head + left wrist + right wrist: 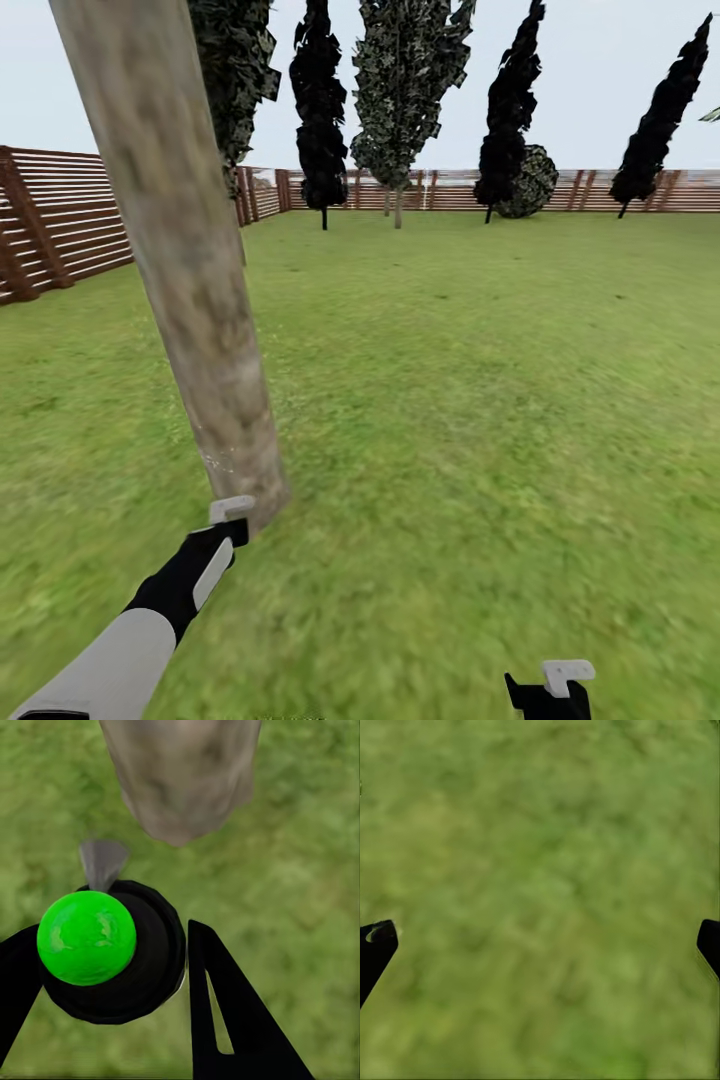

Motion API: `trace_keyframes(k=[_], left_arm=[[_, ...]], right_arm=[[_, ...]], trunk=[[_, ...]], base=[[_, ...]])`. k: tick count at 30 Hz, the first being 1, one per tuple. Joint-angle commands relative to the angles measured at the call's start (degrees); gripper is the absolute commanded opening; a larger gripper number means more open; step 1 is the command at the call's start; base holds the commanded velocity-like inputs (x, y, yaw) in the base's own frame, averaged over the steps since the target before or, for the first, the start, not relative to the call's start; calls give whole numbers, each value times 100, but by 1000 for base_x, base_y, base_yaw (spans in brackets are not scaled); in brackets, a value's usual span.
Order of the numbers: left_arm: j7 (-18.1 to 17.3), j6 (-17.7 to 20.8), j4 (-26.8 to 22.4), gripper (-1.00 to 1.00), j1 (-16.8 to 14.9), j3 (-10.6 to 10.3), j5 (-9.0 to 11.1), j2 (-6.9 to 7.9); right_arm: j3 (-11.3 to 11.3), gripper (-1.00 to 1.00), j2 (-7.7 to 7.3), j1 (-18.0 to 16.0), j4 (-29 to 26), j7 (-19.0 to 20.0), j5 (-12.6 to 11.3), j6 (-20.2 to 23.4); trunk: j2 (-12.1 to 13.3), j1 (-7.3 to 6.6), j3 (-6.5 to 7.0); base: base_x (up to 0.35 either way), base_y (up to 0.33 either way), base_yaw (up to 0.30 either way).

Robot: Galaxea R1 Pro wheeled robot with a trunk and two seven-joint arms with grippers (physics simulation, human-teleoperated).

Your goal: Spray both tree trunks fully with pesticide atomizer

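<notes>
No text, label, brand, number or sign can be read anywhere in these pictures.
</notes>
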Motion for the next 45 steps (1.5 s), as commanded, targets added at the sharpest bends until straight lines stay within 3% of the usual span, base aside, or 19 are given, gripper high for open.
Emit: trace_keyframes(k=[1, 7, 9, 11, 13, 17, 19, 21, 22, 24, 26, 27, 28, 31, 33, 35, 37, 41, 45], left_arm=[[0, 0, 0, -100, 0, 0, -3, -5], [-150, -147, -73, -100, 37, -52, -20, -18], [-702, -85, -99, -100, 2, -421, -38, 25], [-966, -39, -103, -100, -20, -797, -35, 13], [-1049, 353, -193, -100, -179, -893, -17, -57], [-1063, 650, -296, -100, -453, -904, -17, -41], [-1087, 739, -407, -100, -546, -885, -32, 53], [-1322, 988, -666, -100, -571, -863, 7, 424], [-1675, 1232, -927, -100, -577, -856, 18, 734], [-1868, 1378, -1202, -100, -580, -833, 25, 936], [-1897, 1576, -1309, -100, -584, -839, 34, 896], [-1906, 1963, -1866, -100, -589, -843, 41, 668], [-1907, 2214, -2189, -100, -589, -844, 45, 608], [-1909, 2339, -2429, -100, -589, -772, 41, 704], [-1929, 2360, -2449, -100, -589, -187, 48, 977], [-1933, 2368, -2494, -100, -589, -99, 49, 1042], [-1933, 2628, -2697, -100, -589, -103, 46, 943], [-1929, 3167, -3082, -100, -792, -122, 28, 528], [-1932, 3443, -3364, -100, -946, -80, 39, 642]], right_arm=[[0, 100, 0, -2, 2, 0, 0, 0], [-1, 100, 0, -3, -1, 0, 0, 0], [-1, 100, 0, -3, -1, -7, 0, 0], [0, 100, 0, -3, -1, -10, 0, 0], [0, 100, 0, -3, -1, -17, 0, 0], [-7, 100, 0, -3, 1, -18, 0, 0], [-8, 100, 0, -2, 0, -18, -5, 0], [-9, 100, -6, -2, -1, -18, -8, 0], [-9, 100, -8, -3, -1, -18, -9, 0], [-9, 100, -9, -3, -1, -18, -9, 0], [-9, 100, -9, -3, -1, -18, -9, 0], [-9, 100, -9, -3, -1, -18, -9, 0], [-9, 100, -9, -3, -1, -18, -9, 0], [-9, 100, -9, -2, 0, -18, -9, 0], [-9, 100, -9, -3, -1, -18, -9, 0], [-9, 100, -9, -3, -1, -18, -9, 0], [-9, 100, -9, -3, -1, -18, -9, 0], [-9, 100, -9, -3, 0, -18, -7, 0], [-9, 100, -9, -3, 1, -18, -9, 0]], trunk=[[0, 0, 0], [0, 0, 0], [0, 0, 0], [0, 0, 0], [0, 0, 0], [0, 0, 0], [0, 0, 0], [0, 0, 0], [0, 0, 0], [0, 0, 0], [0, 0, 0], [0, 0, 0], [0, 0, 0], [0, 0, 0], [0, 0, 0], [0, 0, 0], [0, 0, 0], [0, 0, 0], [0, 0, 0]], base=[[0, -271, 276], [0, -127, 225], [0, -3, 17], [0, -1, 4], [0, 0, 0], [0, 0, 0], [0, 0, 0], [0, 0, 0], [0, 0, 0], [0, 0, 0], [0, 0, 0], [0, 0, 0], [0, 0, 0], [0, 0, 0], [0, 0, 0], [0, 0, 0], [0, 0, 0], [0, 0, 0], [0, 0, 0]])
